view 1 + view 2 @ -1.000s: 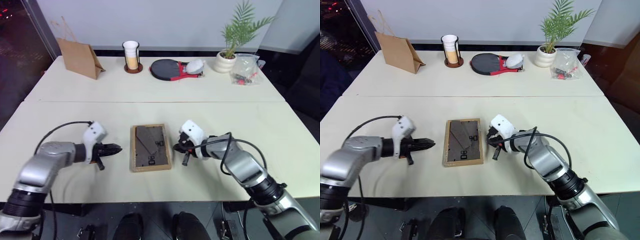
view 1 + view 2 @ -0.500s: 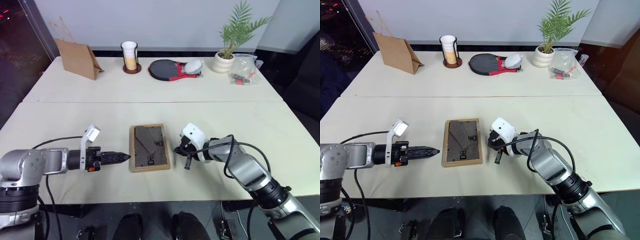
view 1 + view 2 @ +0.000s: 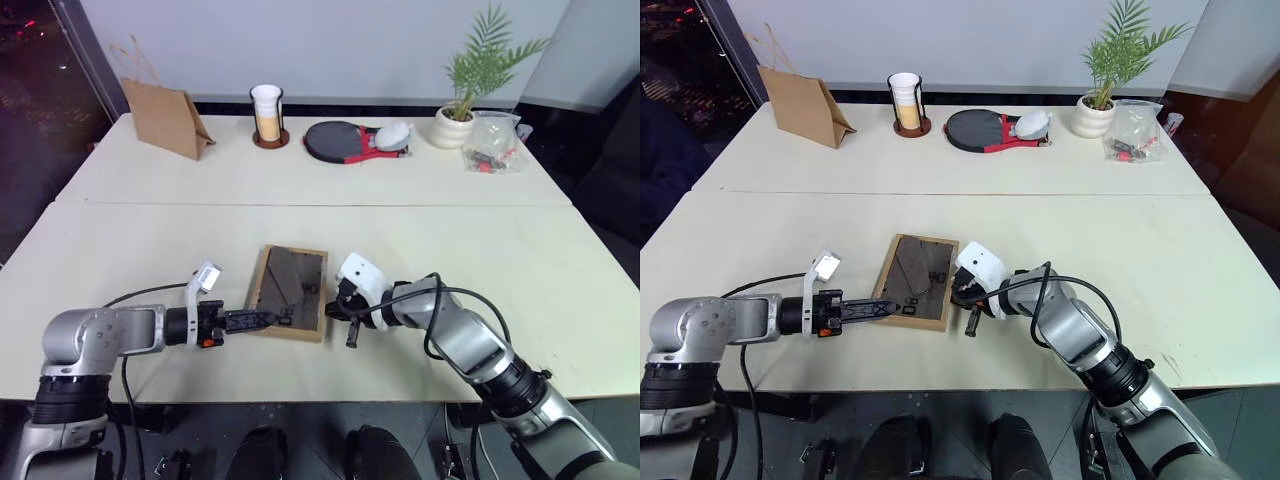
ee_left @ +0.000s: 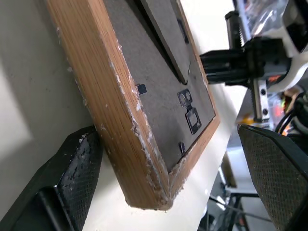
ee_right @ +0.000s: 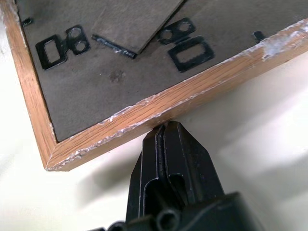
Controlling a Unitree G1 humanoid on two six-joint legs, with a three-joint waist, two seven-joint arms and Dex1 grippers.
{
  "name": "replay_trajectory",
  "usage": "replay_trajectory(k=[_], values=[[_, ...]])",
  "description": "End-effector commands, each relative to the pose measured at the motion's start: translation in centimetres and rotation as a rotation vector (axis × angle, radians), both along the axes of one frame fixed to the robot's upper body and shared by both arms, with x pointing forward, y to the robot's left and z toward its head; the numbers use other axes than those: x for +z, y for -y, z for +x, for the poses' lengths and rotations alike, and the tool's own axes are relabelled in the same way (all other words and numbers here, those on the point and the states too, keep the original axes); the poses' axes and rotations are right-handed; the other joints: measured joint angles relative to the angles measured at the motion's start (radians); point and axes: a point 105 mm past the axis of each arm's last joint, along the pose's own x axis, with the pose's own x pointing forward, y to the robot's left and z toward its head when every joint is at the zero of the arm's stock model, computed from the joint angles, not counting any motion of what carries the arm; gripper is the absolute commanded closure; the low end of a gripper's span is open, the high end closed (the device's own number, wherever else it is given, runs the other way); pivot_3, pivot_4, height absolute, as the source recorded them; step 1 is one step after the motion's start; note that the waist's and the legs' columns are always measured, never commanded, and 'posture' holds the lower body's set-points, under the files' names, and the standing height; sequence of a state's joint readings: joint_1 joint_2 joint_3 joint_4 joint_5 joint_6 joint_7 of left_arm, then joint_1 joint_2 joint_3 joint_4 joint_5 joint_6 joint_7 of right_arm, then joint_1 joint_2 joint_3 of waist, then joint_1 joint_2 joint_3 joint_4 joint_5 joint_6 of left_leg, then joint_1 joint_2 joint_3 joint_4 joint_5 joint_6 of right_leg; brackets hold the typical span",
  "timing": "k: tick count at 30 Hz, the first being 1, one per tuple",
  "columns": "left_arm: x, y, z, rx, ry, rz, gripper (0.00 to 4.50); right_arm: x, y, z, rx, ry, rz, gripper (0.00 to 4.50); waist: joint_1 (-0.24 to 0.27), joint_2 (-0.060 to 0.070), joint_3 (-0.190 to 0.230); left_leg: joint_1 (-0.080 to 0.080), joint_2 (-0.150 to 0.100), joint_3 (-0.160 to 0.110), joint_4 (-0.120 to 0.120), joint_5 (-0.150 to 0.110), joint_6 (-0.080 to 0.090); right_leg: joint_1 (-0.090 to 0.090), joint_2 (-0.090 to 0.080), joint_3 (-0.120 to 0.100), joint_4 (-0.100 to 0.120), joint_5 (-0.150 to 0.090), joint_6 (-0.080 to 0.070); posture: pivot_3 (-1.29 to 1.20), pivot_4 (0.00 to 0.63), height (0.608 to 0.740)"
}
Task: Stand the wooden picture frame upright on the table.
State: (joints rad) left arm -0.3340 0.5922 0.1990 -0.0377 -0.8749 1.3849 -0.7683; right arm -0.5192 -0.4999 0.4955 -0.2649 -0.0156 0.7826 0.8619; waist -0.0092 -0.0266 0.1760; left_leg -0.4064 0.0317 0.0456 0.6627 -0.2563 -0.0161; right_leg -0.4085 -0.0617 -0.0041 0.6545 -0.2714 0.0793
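Cream tabletop (image 3: 560, 270) carrying wooden picture frame (image 3: 288, 306) back-up near front edge, skewed. Left tool (image 3: 268, 318) released, fingers straddling frame's near corner per left wrist view. Right tool (image 5: 169, 144) clenched, tips against frame's side edge per right wrist view. Far side: paper bag (image 3: 165, 117), cup (image 3: 266, 113), paddle (image 3: 335, 141), plant (image 3: 462, 95).

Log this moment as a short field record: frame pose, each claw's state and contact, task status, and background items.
frame pose: wooden picture frame lying back-up on the table, stand folded flat
left claw: left claw open, straddling the frame's near-left corner, one finger against the wooden edge
right claw: right claw shut, tips pressed to the frame's right edge
task status: frame not yet upright
background: brown paper bag, cup stack, paddle, potted plant, plastic bag along the far edge
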Motion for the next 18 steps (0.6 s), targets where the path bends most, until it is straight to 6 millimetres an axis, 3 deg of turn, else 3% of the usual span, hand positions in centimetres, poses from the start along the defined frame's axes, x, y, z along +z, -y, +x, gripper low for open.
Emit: replay_trajectory(k=[1, 3, 5, 12, 15, 18], values=[[-0.1, 0.8, -0.1, -0.013, -0.025, -0.051, 1.85, 1.3, -0.7, -0.5, 0.046, 0.037, 0.023, 4.5, -0.001, 0.0, 0.0, 0.0, 0.0, 0.0, 0.0, 0.0, 0.0, 0.0, 0.0, 0.0, 0.0, 0.0, 0.0, 0.0, 0.15, 0.74], [0.1, 1.1, -0.1, -0.012, -0.029, -0.088, 2.86, 1.5, -0.8, -0.5, 0.049, 0.043, 0.022, 4.5, -0.001, 0.0, 0.0, -0.001, 0.0, 0.0, 0.0, 0.0, 0.001, -0.001, 0.0, 0.0, 0.0, 0.0, 0.001, 0.0, 0.15, 0.74], [0.3, 1.3, 0.0, -0.001, -0.038, -0.123, 3.44, 1.8, -0.8, -0.5, 0.046, 0.05, 0.023, 4.5, -0.001, -0.001, 0.0, -0.001, 0.0, -0.001, 0.0, -0.001, 0.001, 0.0, 0.0, -0.001, 0.0, 0.0, 0.001, 0.0, 0.15, 0.74], [2.7, 0.7, -0.2, 0.05, -0.022, -0.297, 3.46, 3.9, 1.4, 0.4, -0.023, 0.118, 0.031, 4.5, -0.002, -0.001, 0.0, -0.002, 0.0, -0.001, 0.0, -0.001, 0.001, -0.001, -0.001, -0.001, -0.001, 0.001, 0.001, 0.0, 0.15, 0.74], [3.7, 0.3, -0.3, 0.073, -0.003, -0.348, 3.46, 5.8, 3.2, 1.1, -0.077, 0.156, 0.055, 4.5, -0.003, -0.001, 0.0, -0.002, 0.001, -0.002, 0.0, -0.001, 0.001, -0.002, -0.001, -0.001, -0.001, 0.001, 0.001, 0.0, 0.15, 0.74], [4.6, 0.3, -1.0, 0.067, 0.03, -0.389, 3.46, 9.9, 5.2, 2.0, -0.128, 0.204, 0.132, 4.5, -0.003, -0.001, 0.001, -0.003, 0.001, -0.002, 0.0, -0.001, 0.001, -0.002, -0.001, -0.001, -0.001, 0.001, 0.001, 0.0, 0.15, 0.74]])
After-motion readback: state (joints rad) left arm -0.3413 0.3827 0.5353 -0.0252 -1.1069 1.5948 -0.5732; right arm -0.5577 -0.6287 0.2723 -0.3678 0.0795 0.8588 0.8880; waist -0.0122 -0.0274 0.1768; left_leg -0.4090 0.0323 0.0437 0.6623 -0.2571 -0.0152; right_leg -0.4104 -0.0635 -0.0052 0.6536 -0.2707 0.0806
